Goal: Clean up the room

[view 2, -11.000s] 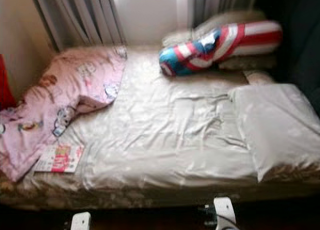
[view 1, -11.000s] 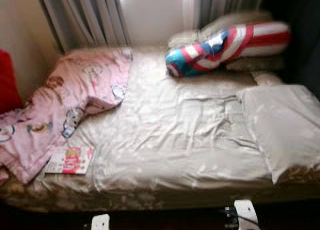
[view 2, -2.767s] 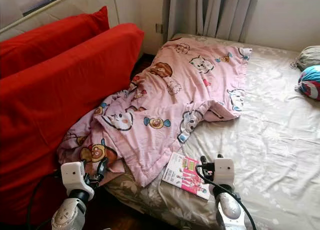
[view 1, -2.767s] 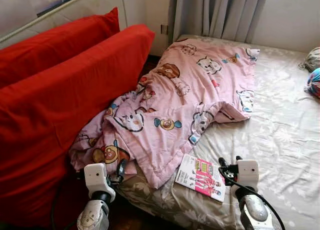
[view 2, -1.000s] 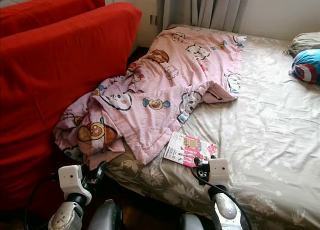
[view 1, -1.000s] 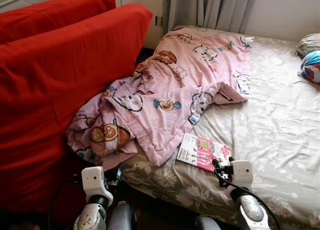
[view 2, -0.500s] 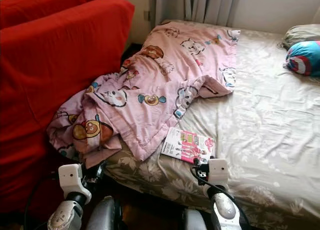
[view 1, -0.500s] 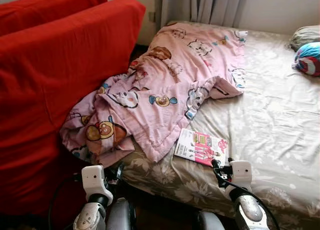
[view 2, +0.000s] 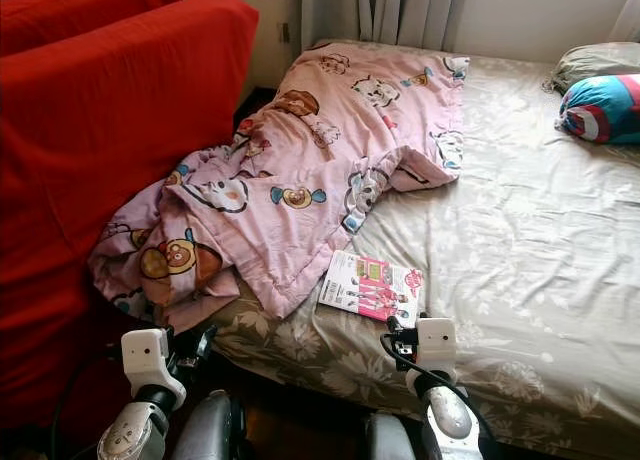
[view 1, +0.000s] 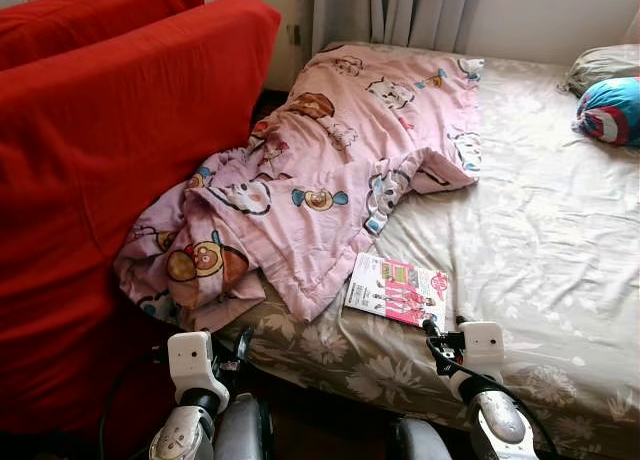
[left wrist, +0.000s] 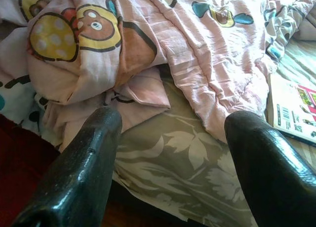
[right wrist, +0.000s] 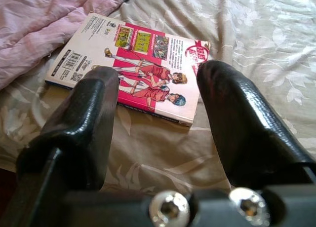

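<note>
A crumpled pink cartoon blanket (view 1: pixel 330 180) lies over the left part of the bed (view 1: pixel 540 240) and spills off its corner toward the red sofa. A thin book with a pink and white cover (view 1: pixel 397 290) lies flat on the sheet by the blanket's edge. My right gripper (right wrist: pixel 158 74) is open, just short of the book, its fingers pointing at the cover. My left gripper (left wrist: pixel 173 118) is open too, low at the bed's corner below the hanging blanket (left wrist: pixel 148 49), with nothing between its fingers.
A large red sofa back (view 1: pixel 110 150) stands close on the left of the bed. A red, white and blue pillow (view 1: pixel 610 110) and a grey one (view 1: pixel 600 65) lie at the far right. Curtains (view 1: pixel 400 10) hang behind. Dark floor runs along the bed's near edge.
The camera has swung from the whole bed to its left corner and since drifted a little. Blanket and book lie where they were. Both grippers stay open and low.
</note>
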### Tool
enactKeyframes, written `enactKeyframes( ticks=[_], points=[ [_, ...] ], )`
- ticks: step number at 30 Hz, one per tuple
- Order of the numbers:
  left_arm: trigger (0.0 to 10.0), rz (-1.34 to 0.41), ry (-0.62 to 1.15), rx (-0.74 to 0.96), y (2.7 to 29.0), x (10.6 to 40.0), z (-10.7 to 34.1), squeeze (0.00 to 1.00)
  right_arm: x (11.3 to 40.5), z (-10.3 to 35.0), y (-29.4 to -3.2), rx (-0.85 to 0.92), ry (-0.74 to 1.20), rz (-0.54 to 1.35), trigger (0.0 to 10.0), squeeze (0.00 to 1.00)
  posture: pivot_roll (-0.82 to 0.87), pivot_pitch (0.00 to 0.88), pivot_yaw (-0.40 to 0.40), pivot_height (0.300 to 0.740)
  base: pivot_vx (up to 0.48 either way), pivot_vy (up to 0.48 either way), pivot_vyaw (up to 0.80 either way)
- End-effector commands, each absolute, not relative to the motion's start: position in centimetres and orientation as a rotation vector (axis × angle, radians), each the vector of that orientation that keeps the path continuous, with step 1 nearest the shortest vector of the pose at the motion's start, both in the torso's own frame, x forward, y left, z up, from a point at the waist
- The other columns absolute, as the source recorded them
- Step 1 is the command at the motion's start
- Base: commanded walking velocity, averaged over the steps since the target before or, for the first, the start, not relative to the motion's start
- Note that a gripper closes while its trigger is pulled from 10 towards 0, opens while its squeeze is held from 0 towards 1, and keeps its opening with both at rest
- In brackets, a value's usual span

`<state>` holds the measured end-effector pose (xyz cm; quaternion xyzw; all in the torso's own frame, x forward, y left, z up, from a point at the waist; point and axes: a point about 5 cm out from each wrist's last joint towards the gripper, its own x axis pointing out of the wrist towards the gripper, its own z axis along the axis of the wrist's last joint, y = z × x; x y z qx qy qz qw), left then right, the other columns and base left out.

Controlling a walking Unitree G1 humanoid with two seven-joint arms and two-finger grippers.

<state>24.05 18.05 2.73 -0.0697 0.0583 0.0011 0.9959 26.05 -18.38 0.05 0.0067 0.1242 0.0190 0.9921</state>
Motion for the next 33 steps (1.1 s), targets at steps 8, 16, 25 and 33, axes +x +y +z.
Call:
enactKeyframes(
  ticks=[8, 16, 25, 33],
  points=[
    [10.0, 0.003, 0.132, -0.140, 17.87, 23.85, 2.65, 0.00, 25.89, -0.15, -18.55, 0.016, 0.257, 0.036, 10.0, 0.00, -0.04, 0.129, 0.001, 0.612, 0.000, 0.000, 0.00],
    [10.0, 0.004, 0.136, -0.142, 17.85, 23.79, 2.61, 0.00, 25.89, -0.19, -18.49, 0.019, 0.259, 0.038, 10.0, 0.00, -0.04, 0.131, 0.002, 0.612, 0.000, 0.000, 0.00],
    [10.0, 0.000, 0.130, -0.146, 17.95, 23.94, 2.83, 0.00, 26.02, -0.17, -18.38, 0.022, 0.260, 0.037, 10.0, 0.00, -0.04, 0.138, 0.007, 0.612, 0.000, 0.000, 0.00],
    [10.0, -0.001, 0.133, -0.143, 18.08, 23.91, 2.92, 0.00, 25.96, -0.25, -18.31, 0.026, 0.259, 0.032, 10.0, 0.00, -0.04, 0.137, 0.011, 0.607, 0.000, 0.000, 0.00]
  ],
)
